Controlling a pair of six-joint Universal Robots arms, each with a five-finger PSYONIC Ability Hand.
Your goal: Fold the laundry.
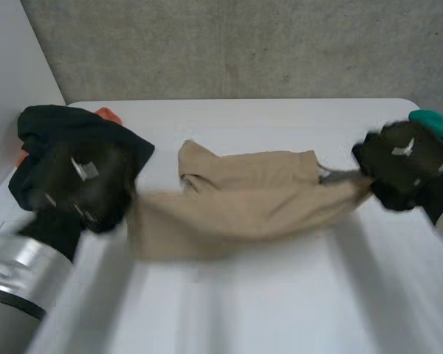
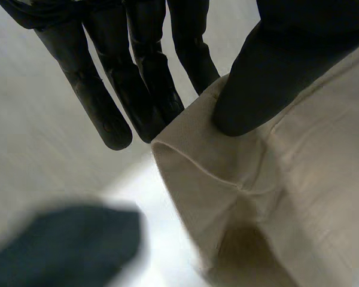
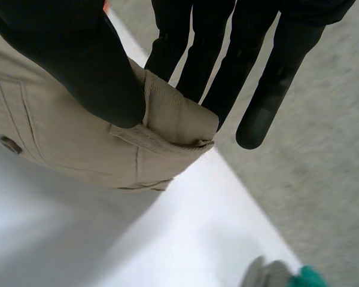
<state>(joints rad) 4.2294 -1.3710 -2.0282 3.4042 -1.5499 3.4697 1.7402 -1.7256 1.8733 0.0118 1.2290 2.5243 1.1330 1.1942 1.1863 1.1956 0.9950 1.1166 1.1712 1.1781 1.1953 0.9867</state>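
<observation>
Two pinches on creased tan twill trousers [image 1: 236, 206]: left hand [image 1: 85, 184], right hand [image 1: 402, 166].

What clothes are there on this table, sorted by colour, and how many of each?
Beige cloth garment, pinched between the left hand and the right hand: 1
Black cloth garment: 1
Orange cloth piece: 1
Teal cloth piece: 1
Total: 4
A grey scrap beside the teal piece is too unclear to count.
</observation>
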